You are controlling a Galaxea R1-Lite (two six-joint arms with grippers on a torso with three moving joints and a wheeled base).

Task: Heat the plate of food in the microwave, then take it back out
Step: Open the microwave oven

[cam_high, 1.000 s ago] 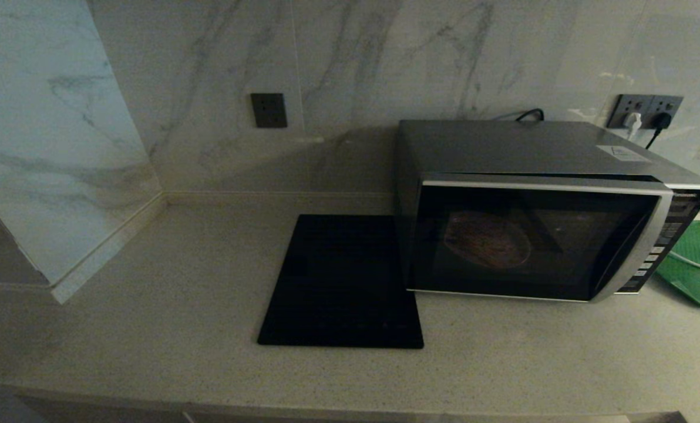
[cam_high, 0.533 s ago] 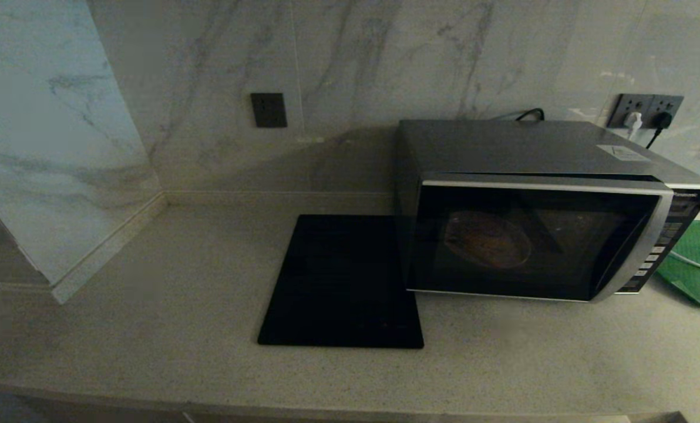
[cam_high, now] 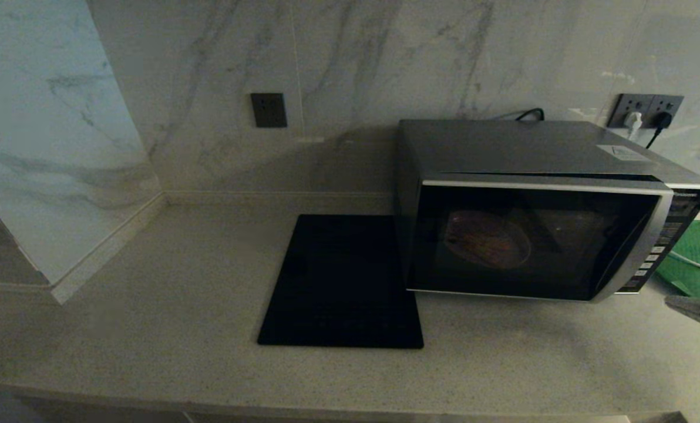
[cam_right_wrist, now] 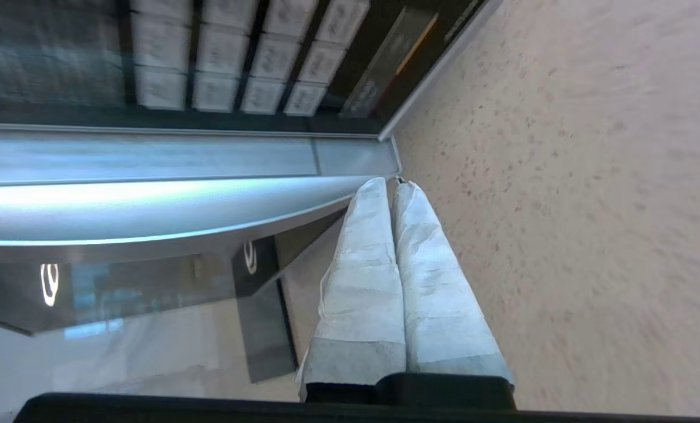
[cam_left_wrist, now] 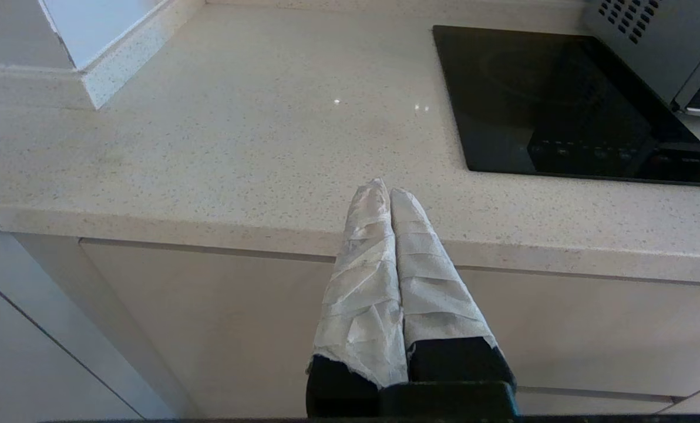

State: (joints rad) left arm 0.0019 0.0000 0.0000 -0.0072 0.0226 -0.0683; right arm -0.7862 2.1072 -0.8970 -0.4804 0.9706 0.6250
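Observation:
The silver-and-black microwave [cam_high: 532, 217] stands at the right of the counter with its dark glass door slightly ajar. Behind the glass the plate of food [cam_high: 486, 239] shows dimly as a round brownish shape. My right gripper [cam_high: 685, 305] enters at the head view's right edge, low beside the button panel [cam_high: 658, 247]. In the right wrist view that gripper [cam_right_wrist: 392, 183] is shut and empty, its tips close to the lower corner of the door trim [cam_right_wrist: 150, 205] and panel [cam_right_wrist: 250, 53]. My left gripper [cam_left_wrist: 384, 189] is shut, empty, parked at the counter's front edge.
A flat black square mat [cam_high: 344, 282] lies left of the microwave. A green tray [cam_high: 696, 264] sits at the far right behind my right gripper. Wall sockets [cam_high: 646, 111] with plugs are behind the oven. The speckled counter [cam_high: 179, 305] meets a marble wall corner at left.
My right gripper has come into the head view from the right edge, moving toward the microwave's button panel. The plate inside has not moved. The left arm has not moved.

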